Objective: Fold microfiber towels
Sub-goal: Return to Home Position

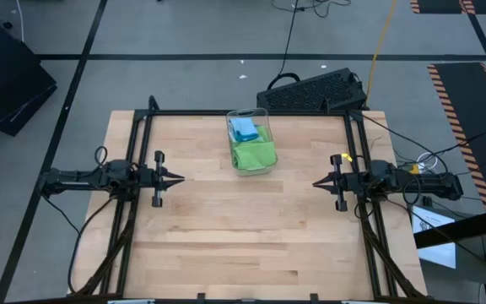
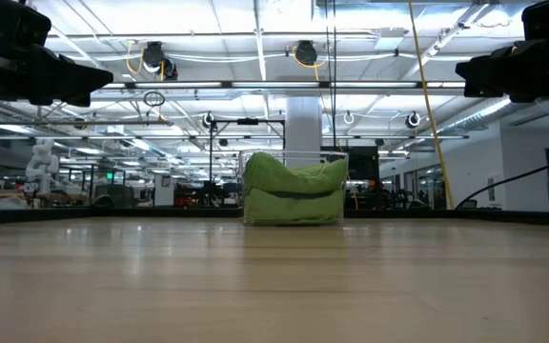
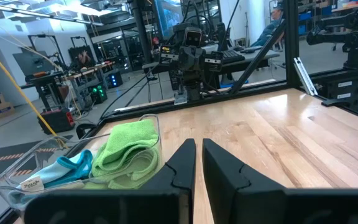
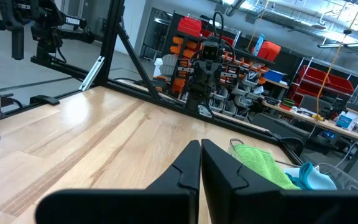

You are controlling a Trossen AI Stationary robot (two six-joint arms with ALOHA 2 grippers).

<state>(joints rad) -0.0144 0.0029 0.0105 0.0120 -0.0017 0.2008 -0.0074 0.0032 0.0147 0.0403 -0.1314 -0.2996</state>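
The left gripper [image 3: 199, 146] is held over the wooden table [image 3: 278, 137], its two dark fingers drawn together with only a thin slit between. Near it, at about ten o'clock, stands the clear bin [image 3: 39, 152], holding a folded green towel [image 3: 129, 149] beside a blue towel [image 3: 73, 169] with a white tag [image 3: 31, 184]. At twelve o'clock, well apart, the right arm [image 3: 191, 59] faces it.

Nothing legible is showing anywhere. A small white tag [image 3: 31, 184] is sitting on the blue towel [image 3: 73, 168] and is carrying dark print, but the letters are coming out too small to read.
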